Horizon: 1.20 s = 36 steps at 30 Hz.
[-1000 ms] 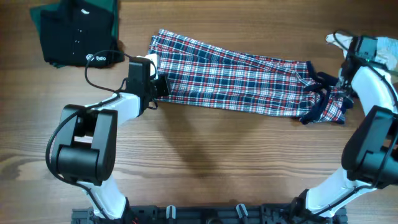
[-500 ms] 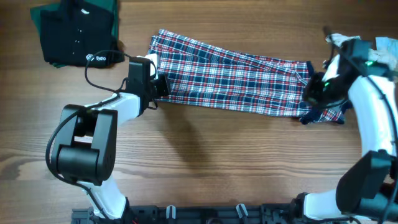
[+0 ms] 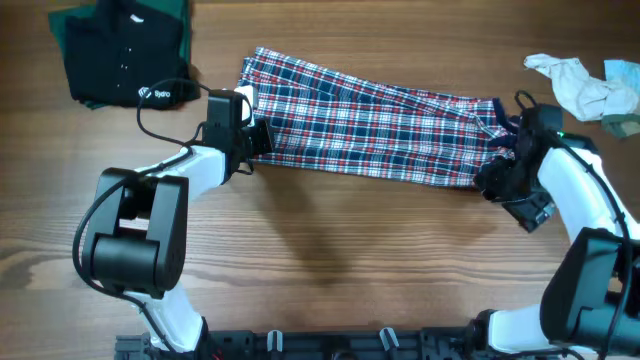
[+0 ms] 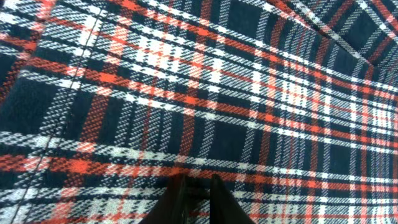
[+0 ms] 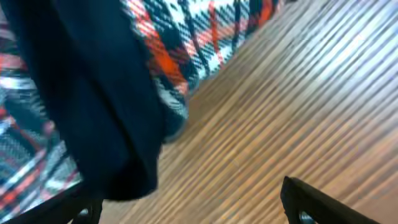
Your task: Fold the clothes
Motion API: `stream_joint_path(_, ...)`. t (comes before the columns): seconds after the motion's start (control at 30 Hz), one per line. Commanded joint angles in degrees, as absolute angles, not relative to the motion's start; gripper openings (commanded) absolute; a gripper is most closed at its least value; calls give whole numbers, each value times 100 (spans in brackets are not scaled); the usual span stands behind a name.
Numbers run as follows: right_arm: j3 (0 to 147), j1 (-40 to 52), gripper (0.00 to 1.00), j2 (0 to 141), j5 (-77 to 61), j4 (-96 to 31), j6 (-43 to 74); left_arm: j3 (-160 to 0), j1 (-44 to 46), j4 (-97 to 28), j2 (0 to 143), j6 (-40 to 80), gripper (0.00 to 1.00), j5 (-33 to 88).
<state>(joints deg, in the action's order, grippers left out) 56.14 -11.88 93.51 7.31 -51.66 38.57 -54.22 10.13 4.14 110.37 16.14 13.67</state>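
Observation:
A red, white and navy plaid garment (image 3: 370, 125) lies stretched across the wooden table (image 3: 330, 250). My left gripper (image 3: 255, 138) sits at its left end. In the left wrist view the plaid cloth (image 4: 199, 93) fills the frame, and the left gripper (image 4: 198, 196) has its two dark fingers nearly together, pinching the cloth. My right gripper (image 3: 505, 185) is at the garment's bunched right end, where the navy waistband (image 5: 93, 93) hangs. The right gripper (image 5: 189, 199) stands wide open over bare wood, the waistband draped by its left finger (image 5: 84, 208).
A dark green and black folded garment (image 3: 120, 50) lies at the back left. A crumpled white cloth (image 3: 570, 80) and a pale green item (image 3: 622, 75) lie at the back right. A black cable (image 3: 160, 130) loops beside the left arm.
My right arm swung from the back right corner down to the garment's right end, and its gripper went from shut to wide open. The left gripper stayed in place.

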Motion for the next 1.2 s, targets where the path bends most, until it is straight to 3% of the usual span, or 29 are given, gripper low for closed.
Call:
stream_joint_path(0.0, 5229, -1205, 86, 9365, 145, -4399, 3439, -5177, 1000, 123, 11327, 1540, 14, 1173)
stream_joint_path(0.23, 5164, -1208, 61, 9365, -8, -3555, 3465, -5177, 1000, 108, 11327, 1540, 14, 1173)
stream_joint_path(0.3, 5164, -1208, 52, 9365, 10, -3557, 3465, -5177, 1000, 95, 11327, 1540, 14, 1173)
stream_joint_path(0.37, 5164, -1208, 35, 9365, 12, -3590, 3465, -5177, 1000, 102, 11327, 1540, 14, 1168)
stream_joint_path(0.6, 5203, -1208, 11, 9362, 384, -3658, 3465, -5177, 1000, 43, 11327, 1538, 15, 1129)
stream_joint_path(0.9, 6324, -1420, 4, 9362, 403, -4517, 3151, -5177, 1000, 34, 11327, 1538, 15, 1083)
stream_joint_path(1.17, 6366, -1741, 11, 9362, 379, -4744, 2825, -5177, 1000, -5, 11327, 1538, 16, 1083)
